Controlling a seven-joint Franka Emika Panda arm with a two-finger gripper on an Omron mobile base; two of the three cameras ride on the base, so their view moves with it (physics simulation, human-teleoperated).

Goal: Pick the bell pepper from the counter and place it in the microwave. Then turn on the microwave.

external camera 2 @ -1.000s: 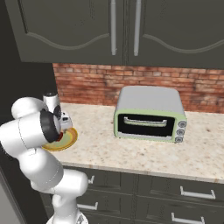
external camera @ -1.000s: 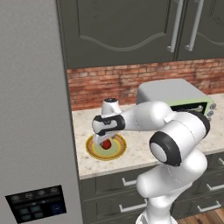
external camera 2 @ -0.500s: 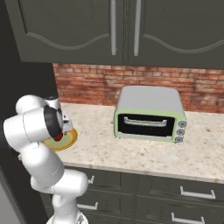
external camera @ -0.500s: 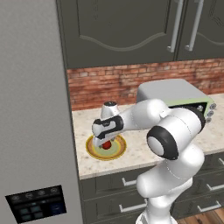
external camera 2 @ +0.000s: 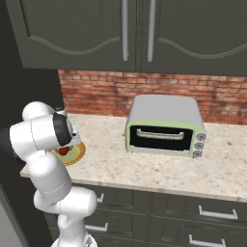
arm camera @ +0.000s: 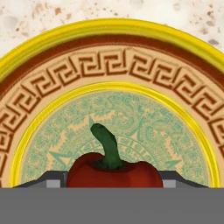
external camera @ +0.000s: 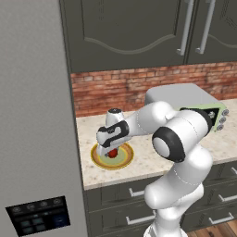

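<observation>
While the end effector [external camera: 111,150] hangs low over the bell pepper [arm camera: 114,174] sitting on the plate [arm camera: 52,100] on the desk [external camera 2: 159,169], jaws flanking it but grip unclear, grasp step; next needs firm closing, then lifting.

We see our white arm bent at the elbow and stretched forward and to the left, with the wrist turned down. Our tool [external camera: 111,151] points straight down, low over the table. Its two dark fingers [arm camera: 52,178] stand apart, one on each side of the bell pepper [arm camera: 114,171].
</observation>
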